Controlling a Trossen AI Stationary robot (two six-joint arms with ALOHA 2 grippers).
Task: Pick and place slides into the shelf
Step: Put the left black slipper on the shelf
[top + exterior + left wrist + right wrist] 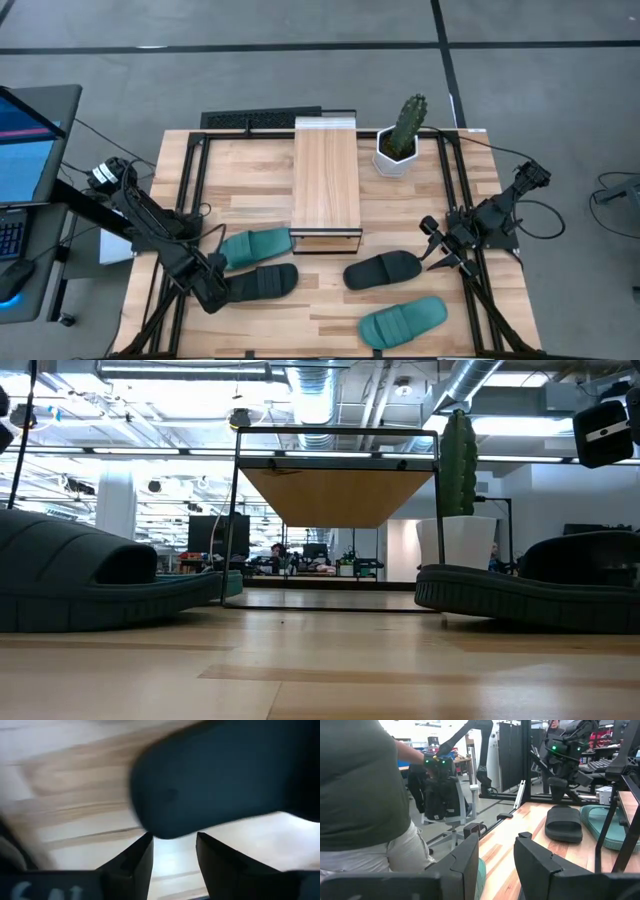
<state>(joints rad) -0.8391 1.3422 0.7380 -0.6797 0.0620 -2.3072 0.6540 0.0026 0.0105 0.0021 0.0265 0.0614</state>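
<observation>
Four slides lie on the table in front of the shelf (325,185). One teal slide (255,245) and one black slide (258,283) lie on the left. The other black slide (383,270) and teal slide (403,322) lie on the right. My left gripper (215,292) is low at the left black slide's end (170,815), open (175,855), with that rounded end just beyond its fingertips. My right gripper (437,252) hovers open (496,855) beside the right black slide, aimed across the table. My left gripper stands open at the rounded end (170,827) of the left black slide, coming at it low from the table's left. I cannot tell whether its fingertips touch the slide, which lies flat on the table.
A potted cactus (400,140) stands right of the shelf's far end. Black frame rails (195,190) run along the table's left and right sides. A person in a green shirt (360,785) stands in front of the table. Bare wood lies between the two pairs of slides.
</observation>
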